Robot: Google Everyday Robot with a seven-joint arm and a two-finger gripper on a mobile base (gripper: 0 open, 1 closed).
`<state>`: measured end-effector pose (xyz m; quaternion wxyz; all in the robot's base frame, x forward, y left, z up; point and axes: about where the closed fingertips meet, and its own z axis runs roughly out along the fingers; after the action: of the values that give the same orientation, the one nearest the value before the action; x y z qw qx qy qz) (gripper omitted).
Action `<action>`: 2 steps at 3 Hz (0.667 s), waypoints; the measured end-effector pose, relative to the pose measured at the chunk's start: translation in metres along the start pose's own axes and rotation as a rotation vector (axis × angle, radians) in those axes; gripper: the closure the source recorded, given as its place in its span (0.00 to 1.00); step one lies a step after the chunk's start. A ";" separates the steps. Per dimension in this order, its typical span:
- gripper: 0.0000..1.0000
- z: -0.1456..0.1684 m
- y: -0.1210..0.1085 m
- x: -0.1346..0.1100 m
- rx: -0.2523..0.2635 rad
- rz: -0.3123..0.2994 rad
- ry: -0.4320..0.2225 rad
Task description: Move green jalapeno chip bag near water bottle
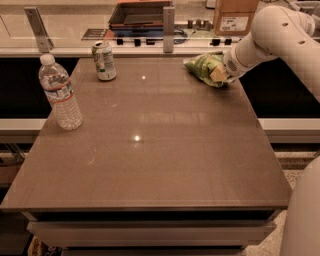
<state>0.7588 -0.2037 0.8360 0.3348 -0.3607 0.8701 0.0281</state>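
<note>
The green jalapeno chip bag [205, 67] lies at the far right corner of the brown table [150, 150]. My gripper [219, 75] is at the bag's right end, touching it, at the end of the white arm that reaches in from the right. The water bottle [61, 93] stands upright near the table's left edge, far from the bag.
A green-and-white soda can [104, 60] stands at the far left of the table. Behind the table runs a counter with a dark tray [140, 14], a cardboard box [235, 15] and metal posts. The robot's white body [305, 215] is at the lower right.
</note>
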 end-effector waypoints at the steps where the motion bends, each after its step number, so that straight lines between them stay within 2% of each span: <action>1: 1.00 0.000 0.000 0.000 0.000 0.000 0.000; 2: 1.00 -0.049 0.007 -0.010 -0.049 -0.013 -0.041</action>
<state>0.7321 -0.2063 0.8784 0.3437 -0.3736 0.8599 0.0544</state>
